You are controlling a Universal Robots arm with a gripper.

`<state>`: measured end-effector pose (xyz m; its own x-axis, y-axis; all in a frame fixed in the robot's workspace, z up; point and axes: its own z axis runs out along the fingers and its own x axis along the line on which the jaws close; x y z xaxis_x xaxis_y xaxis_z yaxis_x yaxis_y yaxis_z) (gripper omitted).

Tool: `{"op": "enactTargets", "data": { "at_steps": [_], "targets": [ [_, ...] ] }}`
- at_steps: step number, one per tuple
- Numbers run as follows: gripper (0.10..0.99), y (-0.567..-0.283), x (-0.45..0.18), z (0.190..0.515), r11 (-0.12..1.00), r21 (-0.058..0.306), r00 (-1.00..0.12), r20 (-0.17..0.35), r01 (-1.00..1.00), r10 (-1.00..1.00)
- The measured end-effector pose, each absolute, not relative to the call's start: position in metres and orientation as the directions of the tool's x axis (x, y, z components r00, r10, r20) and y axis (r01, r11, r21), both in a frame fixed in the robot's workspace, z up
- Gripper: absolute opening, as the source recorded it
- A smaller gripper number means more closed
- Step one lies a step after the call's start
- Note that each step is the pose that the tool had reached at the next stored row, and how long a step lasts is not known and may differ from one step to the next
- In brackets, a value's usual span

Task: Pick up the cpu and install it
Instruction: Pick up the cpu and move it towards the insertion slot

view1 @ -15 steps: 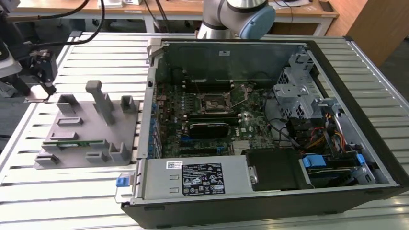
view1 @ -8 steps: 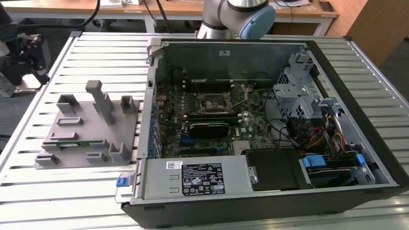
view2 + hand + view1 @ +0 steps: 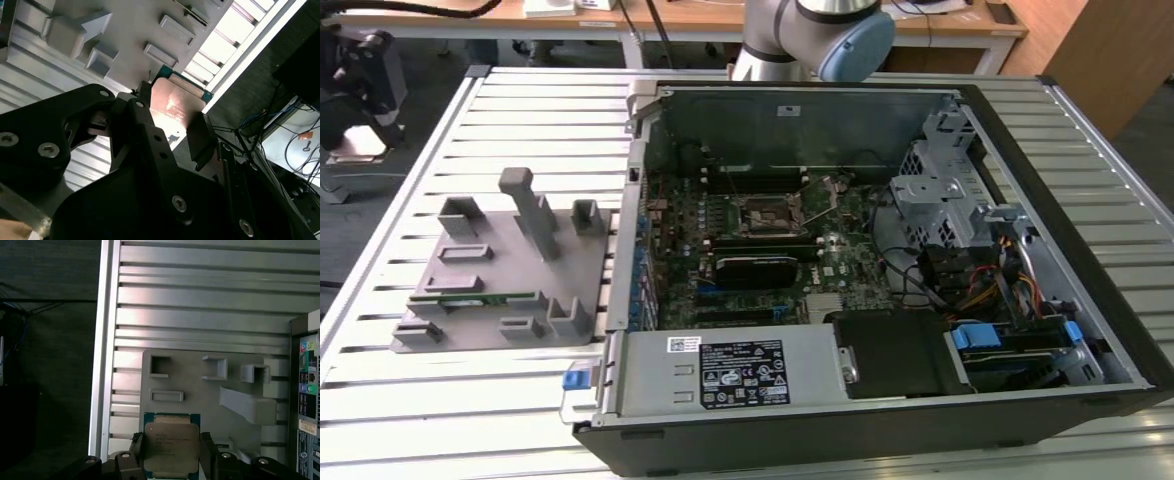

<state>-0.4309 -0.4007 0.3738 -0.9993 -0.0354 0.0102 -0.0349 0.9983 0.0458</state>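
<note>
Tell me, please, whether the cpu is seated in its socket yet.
Not seated: the gripper is shut on the cpu, well away from the computer case.

Pincer clamps the cpu at its sides

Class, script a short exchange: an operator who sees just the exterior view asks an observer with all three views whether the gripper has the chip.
Operator: My exterior view shows the open computer case and the grey tray. Is the chip held?
Observer: Yes. In the first wrist view the gripper is shut on the chip, its fingers on two opposite edges.
Operator: Which face of it shows there?
Observer: The silvery metal top, ringed by a thin teal border.
</note>
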Motion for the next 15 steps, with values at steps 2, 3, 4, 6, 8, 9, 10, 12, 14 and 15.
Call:
{"op": "enactTargets", "data": {
  "at_steps": [2, 3, 4, 6, 8, 9, 10, 12, 14, 15],
  "targets": [
    [0.529, -0.400, -0.431, 0.383, 0.998, 0.046, -0.999, 0.010, -0.035, -0.036],
    [0.529, -0.400, -0.431, 0.386, 0.998, 0.046, -0.999, 0.010, -0.035, -0.036],
    [0.529, -0.400, -0.431, 0.389, 0.998, 0.046, -0.999, 0.010, -0.035, -0.035],
    [0.529, -0.399, -0.431, 0.395, 0.998, 0.046, -0.999, 0.010, -0.035, -0.035],
    [0.529, -0.398, -0.431, 0.400, 0.998, 0.046, -0.999, 0.010, -0.034, -0.035],
    [0.529, -0.398, -0.431, 0.401, 0.998, 0.046, -0.999, 0.010, -0.034, -0.035],
    [0.529, -0.398, -0.431, 0.403, 0.998, 0.046, -0.999, 0.010, -0.034, -0.035],
    [0.529, -0.398, -0.429, 0.404, 0.998, 0.046, -0.999, 0.010, -0.034, -0.034],
    [0.529, -0.398, -0.426, 0.404, 0.998, 0.047, -0.999, 0.011, -0.033, -0.034],
    [0.529, -0.398, -0.425, 0.404, 0.998, 0.047, -0.999, 0.011, -0.033, -0.034]
  ]
}}
